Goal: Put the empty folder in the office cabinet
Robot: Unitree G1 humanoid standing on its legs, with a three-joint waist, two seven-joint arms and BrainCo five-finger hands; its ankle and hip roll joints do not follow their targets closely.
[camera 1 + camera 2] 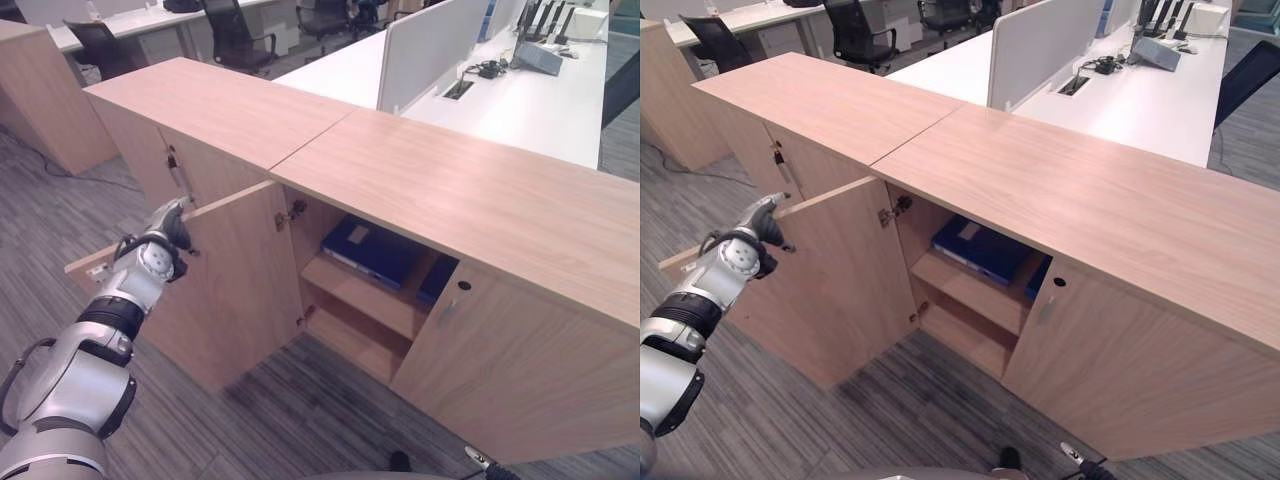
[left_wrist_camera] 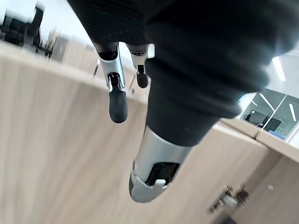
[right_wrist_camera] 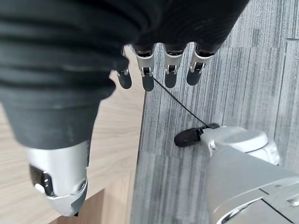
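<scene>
Fingers of the left hand (image 1: 168, 232) are straight, resting against the top edge of the open door (image 1: 235, 285), holding nothing. The right hand (image 3: 154, 70) hangs by the closed door, fingers relaxed and empty. A blue folder (image 1: 372, 250) already lies on the upper shelf (image 1: 365, 295) inside the cabinet (image 1: 450, 190) (a second blue thing sits just beside it). My worry: if the door gets swung shut carelessly, the hand could slip off its edge, or fingers could be caught at the frame. Both blue things are partly hidden under the cabinet top, so which one is the empty folder I cannot tell.
</scene>
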